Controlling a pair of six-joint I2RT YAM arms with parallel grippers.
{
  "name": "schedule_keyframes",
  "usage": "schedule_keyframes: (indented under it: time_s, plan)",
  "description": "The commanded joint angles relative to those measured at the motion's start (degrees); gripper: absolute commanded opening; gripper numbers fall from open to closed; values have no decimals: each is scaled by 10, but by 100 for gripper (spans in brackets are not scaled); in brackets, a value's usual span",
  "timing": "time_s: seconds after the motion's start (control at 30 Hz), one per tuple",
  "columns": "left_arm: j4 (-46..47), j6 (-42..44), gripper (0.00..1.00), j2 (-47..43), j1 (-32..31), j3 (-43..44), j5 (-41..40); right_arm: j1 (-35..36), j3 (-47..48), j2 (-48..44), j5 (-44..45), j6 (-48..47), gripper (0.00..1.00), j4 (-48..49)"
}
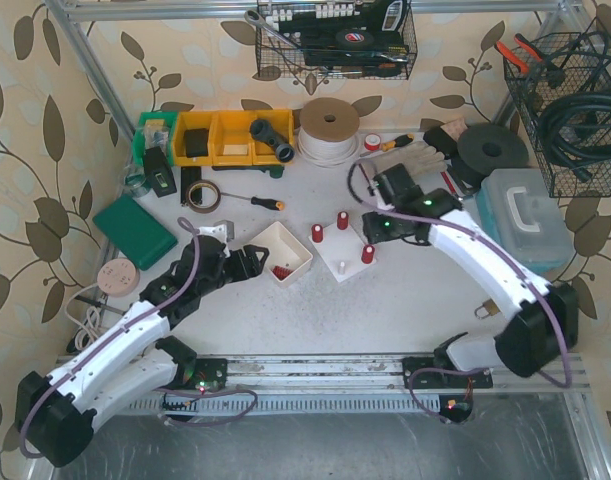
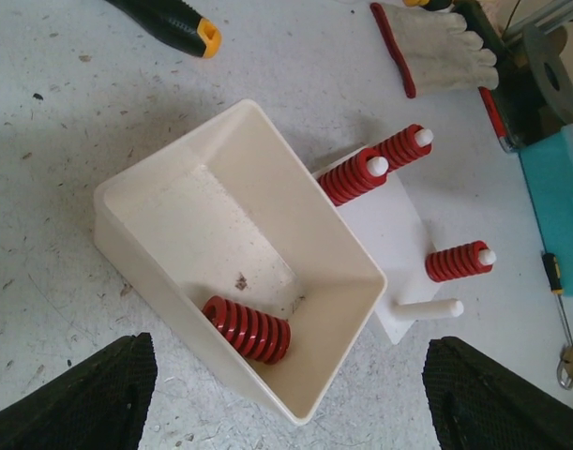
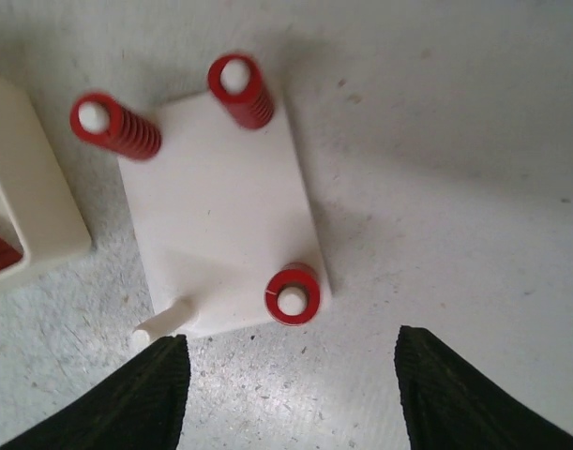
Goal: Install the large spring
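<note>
A large red spring [image 2: 247, 328] lies on its side inside the cream bin [image 2: 295, 216], also seen from above as the spring [image 1: 281, 271]. My left gripper [image 2: 286, 403] hovers open just before the bin's near corner, with its black fingers [image 2: 80, 394] wide apart and empty. Beside the bin sits the white peg plate [image 3: 220, 206], which carries three red springs [image 3: 293, 295] on pegs and has one bare peg [image 3: 164, 322]. My right gripper [image 3: 286, 394] is open above the plate's right edge, holding nothing. The nearest fitted spring stands free just ahead of its fingers.
Around the work area lie a screwdriver [image 1: 257, 201], a tape roll [image 1: 201, 195], a green box [image 1: 135, 231], yellow bins [image 1: 233, 136], a white reel [image 1: 329, 128], gloves [image 2: 434, 47], a blue case [image 1: 525, 215] and a padlock [image 1: 485, 310].
</note>
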Motion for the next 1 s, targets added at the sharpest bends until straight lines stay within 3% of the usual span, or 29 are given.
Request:
schedule_keyframes:
  time_s: [0.0, 0.13, 0.27, 0.47, 0.67, 0.8, 0.97]
  plan:
    - [-1, -1, 80, 19, -2, 16, 18, -51, -23, -66, -20, 90, 60, -11]
    - [-21, 11, 78, 53, -2, 39, 42, -57, -83, -117, -110, 161, 55, 67]
    - [-53, 36, 76, 116, -1, 89, 65, -8, -158, -146, -126, 228, 52, 186]
    - [-271, 212, 68, 246, -1, 293, 79, 77, -217, -160, -91, 235, 52, 311]
    - [-303, 299, 65, 326, -1, 337, 180, 76, -214, -183, -88, 197, 53, 333]
    - [-323, 341, 64, 363, -2, 358, 192, 76, -214, -157, -120, 184, 52, 361]
    - [-337, 370, 63, 389, -2, 370, 152, 65, -218, -137, -149, 180, 53, 391]
